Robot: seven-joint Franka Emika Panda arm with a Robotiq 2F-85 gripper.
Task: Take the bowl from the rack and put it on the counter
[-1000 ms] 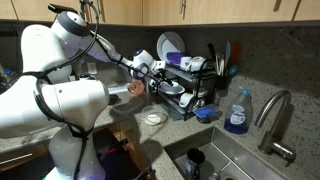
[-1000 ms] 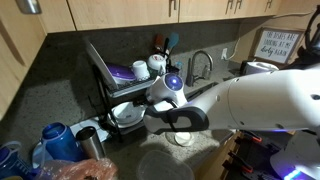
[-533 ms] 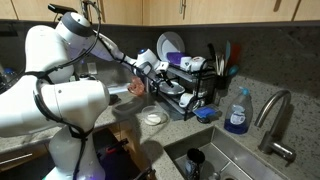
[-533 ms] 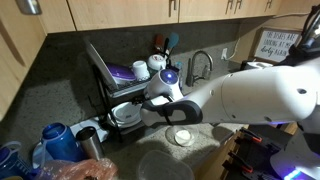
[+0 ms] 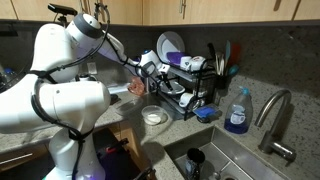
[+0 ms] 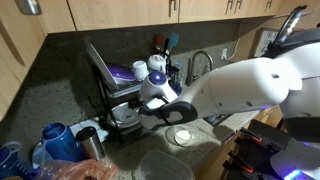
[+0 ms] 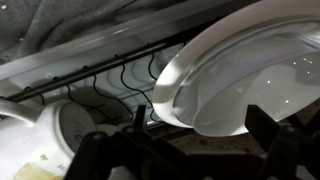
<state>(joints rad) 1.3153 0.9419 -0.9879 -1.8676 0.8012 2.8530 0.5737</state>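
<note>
On the counter, before the near edge of the rack, the bowl upright, open surface around it, gripper higher at the rack's left side, released, empty, facing a wide white bowl, sink at right.

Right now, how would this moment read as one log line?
tool: open, empty | place: at the rack, facing a wide white bowl | counter: small round clear bowl before the rack
</note>
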